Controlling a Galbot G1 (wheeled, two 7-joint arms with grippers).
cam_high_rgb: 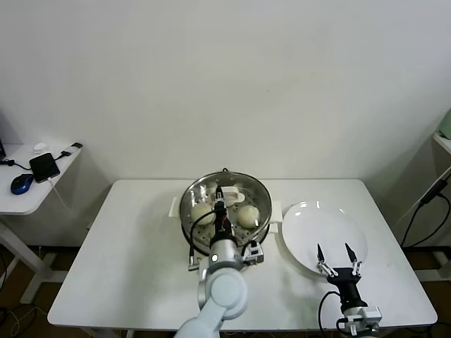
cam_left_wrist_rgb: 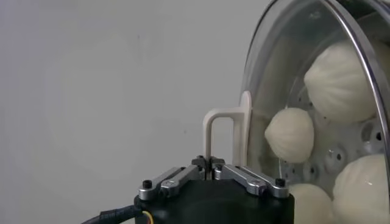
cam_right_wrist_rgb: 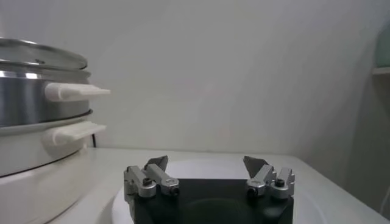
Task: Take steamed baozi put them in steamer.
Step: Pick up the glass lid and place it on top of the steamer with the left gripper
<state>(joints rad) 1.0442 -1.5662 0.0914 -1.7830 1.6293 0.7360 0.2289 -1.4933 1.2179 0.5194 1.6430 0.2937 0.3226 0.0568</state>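
While the right gripper (cam_high_rgb: 337,253) hangs spread over the white plate (cam_high_rgb: 310,232) at lower right, left gripper (cam_high_rgb: 220,198) pinching the glass lid's white handle (cam_left_wrist_rgb: 220,137) at centre frame, steamed baozi (cam_high_rgb: 247,216) resting inside the steamer (cam_high_rgb: 194,193) beneath.

Pale blue-white rounded arm casing with a small lit ring; black wrist housings trailing black cables. Left pincer (cam_left_wrist_rgb: 211,163): silver linkage bars fixed by dark screws. Right pincer (cam_high_rgb: 337,258): silver links, dark pointed fingertips (cam_right_wrist_rgb: 156,163), black screw heads.
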